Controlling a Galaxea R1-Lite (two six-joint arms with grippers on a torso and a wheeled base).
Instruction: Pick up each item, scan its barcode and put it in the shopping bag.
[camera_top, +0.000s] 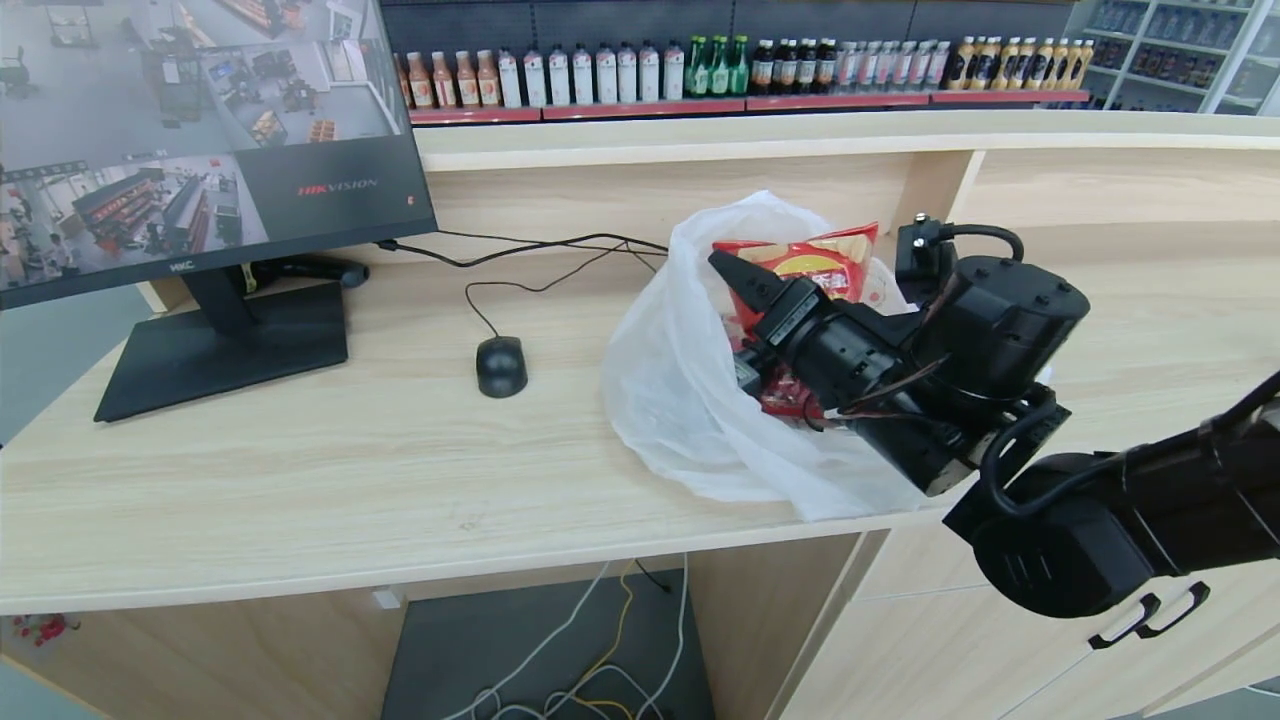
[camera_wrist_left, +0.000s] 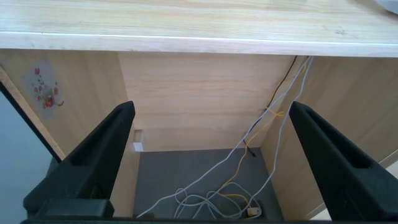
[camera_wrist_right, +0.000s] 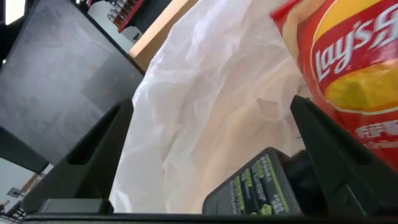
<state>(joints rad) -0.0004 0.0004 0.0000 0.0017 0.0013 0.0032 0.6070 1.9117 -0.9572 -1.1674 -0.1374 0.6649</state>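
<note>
Beneath the right end effector (camera_top: 748, 300), the pale wooden tabletop (camera_top: 300, 470) is seen stretching out to both sides, with a raised ledge of the same wood behind it. Well off to that end effector's left, a large black flat-screen monitor (camera_top: 180, 130) is stood on a flat black base.

Around the end effector a white translucent plastic shopping bag (camera_top: 670, 400) is slumped open on the tabletop, near its front edge, and the end effector is set into the bag's mouth. In the right wrist view its two black fingers (camera_wrist_right: 93, 155) are seen spread wide, with nothing clamped between them; crumpled bag film is seen across the gap.

Just beyond the fingertips, inside the bag, a red and yellow crisp packet (camera_top: 810, 262) is stood with its top edge rising out of the opening. Close to the base of the fingers a small black block (camera_wrist_right: 261, 183) with a label printed in green is seen; what it is cannot be told.

Between the right end effector and the monitor, apart from the bag, a small black computer mouse (camera_top: 501, 366) is laid on the tabletop, with its thin black cable (camera_top: 520, 285) run back toward the ledge.

The left end effector (camera_wrist_left: 211, 112) is held higher than the tabletop's front edge, faced toward the open recess under it, where loose white and yellow cables (camera_wrist_left: 249, 162) are hung. Its fingers are spread wide and nothing is held between them.
</note>
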